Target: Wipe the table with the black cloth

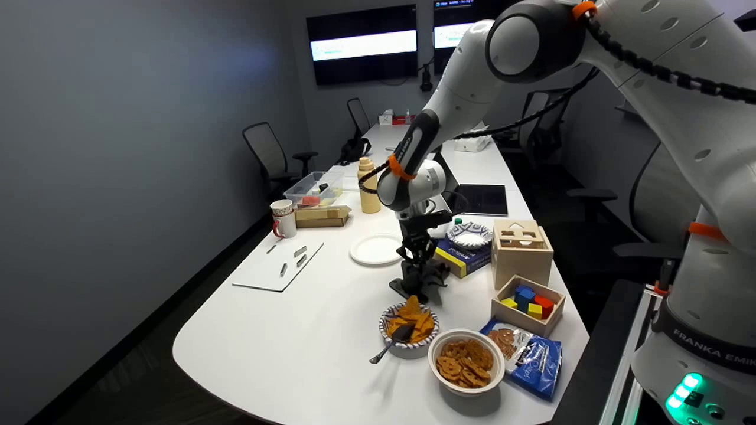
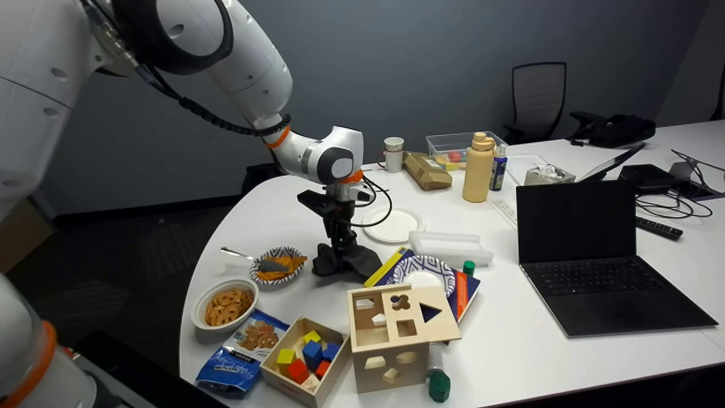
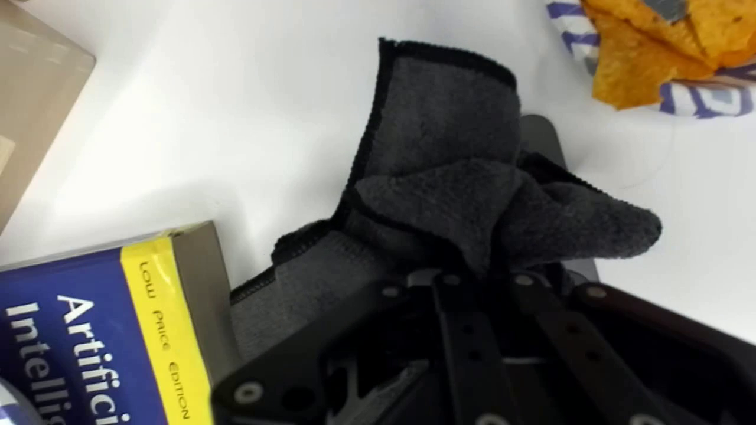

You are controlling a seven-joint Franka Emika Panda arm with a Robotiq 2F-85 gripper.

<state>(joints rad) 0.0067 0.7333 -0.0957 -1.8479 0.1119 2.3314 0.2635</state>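
Because the cloth (image 3: 440,118) must bear on the table (image 1: 283,342) to wipe it, the gripper (image 3: 487,282) points down on it just beside the book (image 3: 100,330), fingers clamped on a bunched fold, so that the loose ends splay out and should serve as a soft pad. One hem comes right up to the book's side; whether they touch, I cannot tell. On the side away from the book, a dark flat thing (image 3: 540,133) pokes out from under the cloth, too covered to name; it may drag along with any stroke or keep the cloth off the table. Beyond the cloth from the book stands the chip bowl (image 2: 277,281), its spoon (image 1: 403,334) set with the handle out over the rim, perhaps for easy reach, but easy to knock. A patterned dish (image 1: 470,237) rests on the book, likely stacked there to save room, and the box (image 1: 515,265) stands just beside the book. The likeliest stroke leads away from the book, between the white plate (image 1: 376,250) and the chip bowl.
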